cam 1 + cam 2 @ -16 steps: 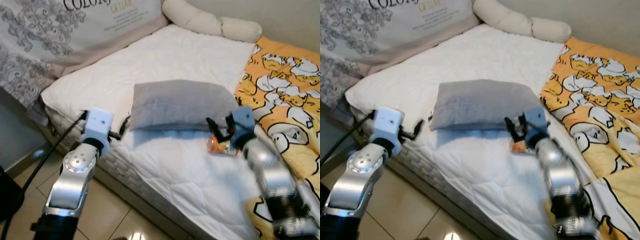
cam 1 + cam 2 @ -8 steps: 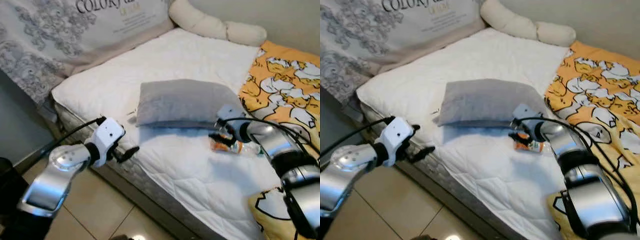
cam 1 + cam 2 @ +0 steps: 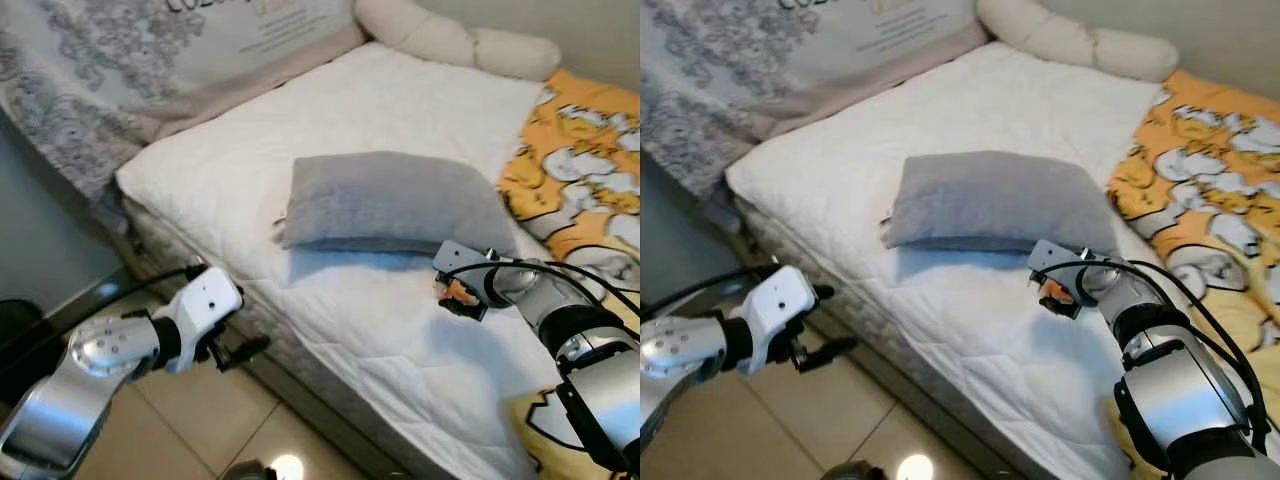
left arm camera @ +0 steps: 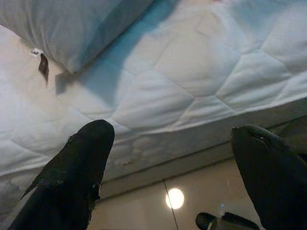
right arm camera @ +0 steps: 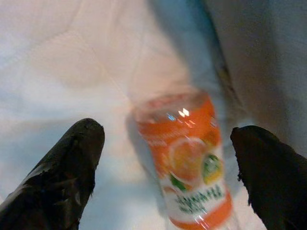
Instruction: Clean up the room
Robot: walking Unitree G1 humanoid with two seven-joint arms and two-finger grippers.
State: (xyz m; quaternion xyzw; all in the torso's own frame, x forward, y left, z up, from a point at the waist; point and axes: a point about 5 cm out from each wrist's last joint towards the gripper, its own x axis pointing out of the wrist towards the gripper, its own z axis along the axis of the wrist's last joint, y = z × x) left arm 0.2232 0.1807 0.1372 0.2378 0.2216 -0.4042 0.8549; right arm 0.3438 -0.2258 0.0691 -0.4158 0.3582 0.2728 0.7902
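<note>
The orange bottle [image 5: 184,158] lay on its side on the white bed [image 3: 400,340], just beside the grey pillow [image 3: 395,200]. The right gripper [image 5: 168,167] was spread wide with one finger on each side of the bottle, so it should push in a bit more and squeeze around the middle. The left gripper [image 4: 177,177] hung spread wide and holding nothing, low by the side of the bed.

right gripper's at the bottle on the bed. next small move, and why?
Probably ease the right gripper forward a little, then close. Its fingers are spread open with the orange-labelled bottle lying on the white mattress between them, beside the grey pillow, but not yet touched. The left gripper hangs open off the bed edge.
</note>
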